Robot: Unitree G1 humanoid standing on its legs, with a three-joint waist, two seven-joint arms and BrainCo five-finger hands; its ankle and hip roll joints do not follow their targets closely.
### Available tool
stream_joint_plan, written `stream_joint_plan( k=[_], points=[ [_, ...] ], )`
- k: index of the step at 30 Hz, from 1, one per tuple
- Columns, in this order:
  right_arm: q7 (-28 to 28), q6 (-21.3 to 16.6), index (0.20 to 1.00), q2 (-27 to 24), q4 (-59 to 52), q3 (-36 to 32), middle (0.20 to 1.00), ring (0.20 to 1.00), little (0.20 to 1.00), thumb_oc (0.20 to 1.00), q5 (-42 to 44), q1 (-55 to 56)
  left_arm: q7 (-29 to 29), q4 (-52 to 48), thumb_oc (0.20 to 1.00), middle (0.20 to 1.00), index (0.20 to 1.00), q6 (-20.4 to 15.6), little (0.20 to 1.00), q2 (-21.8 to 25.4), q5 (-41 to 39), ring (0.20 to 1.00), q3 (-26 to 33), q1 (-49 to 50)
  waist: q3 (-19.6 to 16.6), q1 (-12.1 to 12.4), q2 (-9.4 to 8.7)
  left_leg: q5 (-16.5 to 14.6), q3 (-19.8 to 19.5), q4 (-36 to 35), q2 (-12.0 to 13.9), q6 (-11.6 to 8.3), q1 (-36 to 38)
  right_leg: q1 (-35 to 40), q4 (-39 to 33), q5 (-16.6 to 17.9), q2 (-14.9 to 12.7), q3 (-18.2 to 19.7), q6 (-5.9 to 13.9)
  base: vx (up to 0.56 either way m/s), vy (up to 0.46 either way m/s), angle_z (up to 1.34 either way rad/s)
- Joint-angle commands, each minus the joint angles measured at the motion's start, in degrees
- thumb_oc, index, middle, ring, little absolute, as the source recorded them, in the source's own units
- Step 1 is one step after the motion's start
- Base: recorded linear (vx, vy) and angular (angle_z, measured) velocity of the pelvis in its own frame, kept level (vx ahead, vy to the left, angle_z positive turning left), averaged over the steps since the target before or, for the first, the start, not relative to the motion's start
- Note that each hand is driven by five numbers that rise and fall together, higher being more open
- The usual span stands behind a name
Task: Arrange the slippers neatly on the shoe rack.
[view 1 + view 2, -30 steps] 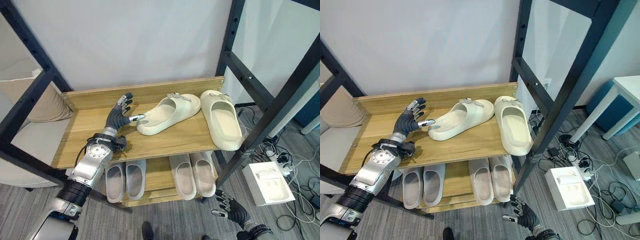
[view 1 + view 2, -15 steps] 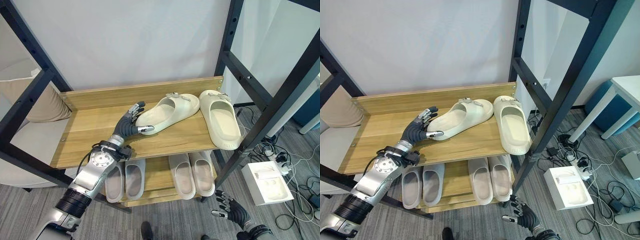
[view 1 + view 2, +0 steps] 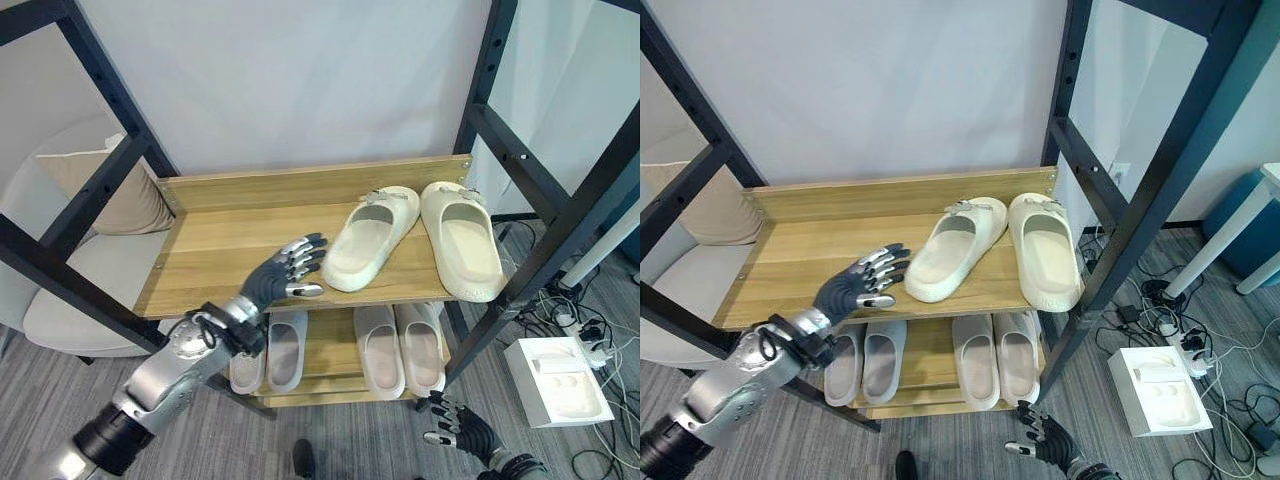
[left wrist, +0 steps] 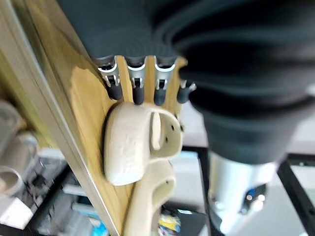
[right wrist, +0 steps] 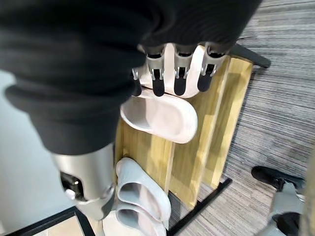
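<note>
Two cream slippers lie on the wooden top shelf (image 3: 215, 245) of the shoe rack. The right one (image 3: 462, 238) points straight back. The left one (image 3: 368, 238) lies beside it, slightly slanted, its heel near the front edge. My left hand (image 3: 285, 275) hovers open over the shelf's front edge, just left of that heel and apart from it. In the left wrist view its straight fingers (image 4: 135, 86) point at the slanted slipper (image 4: 133, 147). My right hand (image 3: 455, 435) hangs low by the floor, open, fingers spread.
On the lower shelf stand a grey pair (image 3: 270, 345) and a beige pair (image 3: 400, 345). Black frame posts (image 3: 525, 160) flank the rack. A cushioned chair (image 3: 110, 190) is at the left. A white box (image 3: 560, 375) and cables lie on the floor at the right.
The left hand pushed the slanted slipper's heel to the right, turning it nearer to parallel with the other, then drew back to the front edge. The camera view has also shifted.
</note>
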Motion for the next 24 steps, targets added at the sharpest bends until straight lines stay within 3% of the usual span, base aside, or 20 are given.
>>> stream_joint_plan(
  k=[1, 8, 16, 18, 19, 21, 24],
  points=[
    [-0.2, -2.2, 1.0, 0.2, -4.7, -0.8, 1.0, 1.0, 1.0, 1.0, 2.0, -1.4, 0.7, 2.9, 1.0, 1.0, 1.0, -1.6, 1.0, -1.7, -1.4, 1.0, 0.6, -6.9, 1.7, -1.0, -1.43, -10.9, -0.7, 0.1, 0.2, -0.01, 8.6, -6.1, -0.3, 3.6, 0.1, -2.3, 1.19, 0.0, 0.0, 0.0],
    [-1.0, -2.2, 1.0, 0.6, -4.0, -0.4, 1.0, 1.0, 1.0, 1.0, 1.9, -2.1, 2.2, 6.3, 1.0, 1.0, 1.0, -1.7, 1.0, -10.1, -0.8, 1.0, -3.2, -13.4, 1.9, -2.1, -1.35, -11.0, -0.4, 0.1, 0.1, 0.11, 8.6, -6.4, -0.3, 3.7, 0.1, -1.9, 1.24, 0.0, -0.001, 0.0],
    [-1.4, -2.2, 1.0, 1.3, -3.1, -0.1, 1.0, 1.0, 1.0, 1.0, 2.1, -2.5, 3.4, 8.5, 1.0, 1.0, 1.0, -2.1, 1.0, -13.3, 0.3, 1.0, -4.3, -16.9, 2.0, -2.7, -1.2, -11.1, -0.3, 0.1, -0.1, 0.15, 8.5, -6.5, -0.3, 3.7, 0.0, -1.7, 1.25, 0.0, 0.0, 0.0],
    [-1.3, -2.7, 1.0, 2.2, -2.5, -0.3, 1.0, 1.0, 1.0, 1.0, 2.1, -2.7, 3.9, 8.3, 1.0, 1.0, 1.0, -3.4, 1.0, -11.1, 11.8, 1.0, -0.2, -17.4, 1.9, -2.2, -1.2, -11.0, -0.6, 0.1, 0.0, 0.19, 8.4, -6.5, -0.3, 3.6, -0.1, -1.9, 1.21, 0.0, 0.0, 0.0],
    [-1.3, -2.8, 1.0, 2.2, -2.4, -0.3, 1.0, 1.0, 1.0, 1.0, 2.1, -2.8, 3.9, 8.2, 1.0, 1.0, 1.0, -3.4, 1.0, -11.1, 11.9, 1.0, -0.1, -17.3, 2.0, -2.2, -1.2, -11.1, -0.6, 0.1, 0.0, 0.18, 8.4, -6.5, -0.3, 3.6, -0.1, -1.9, 1.21, 0.0, 0.0, 0.0],
    [-1.1, -3.6, 1.0, 3.1, -2.0, -0.5, 1.0, 1.0, 1.0, 1.0, 2.1, -3.0, 5.0, 8.4, 1.0, 1.0, 1.0, -5.5, 1.0, -10.6, 20.9, 1.0, 3.5, -16.4, 1.9, -1.9, -1.36, -11.1, -0.8, 0.1, 0.0, 0.14, 8.5, -6.3, -0.3, 3.5, -0.1, -2.1, 1.13, 0.0, 0.0, 0.0],
    [-1.9, -4.5, 1.0, 4.5, -1.4, -0.7, 1.0, 1.0, 1.0, 1.0, 1.4, -3.4, 7.9, 9.4, 1.0, 1.0, 1.0, -7.1, 1.0, -11.0, 27.2, 1.0, 9.4, -12.2, 1.9, -1.4, -1.58, -11.2, -1.0, 0.1, 0.0, 0.1, 8.6, -6.0, -0.3, 3.3, -0.1, -2.2, 0.94, 0.0, 0.0, 0.0]
  ],
)
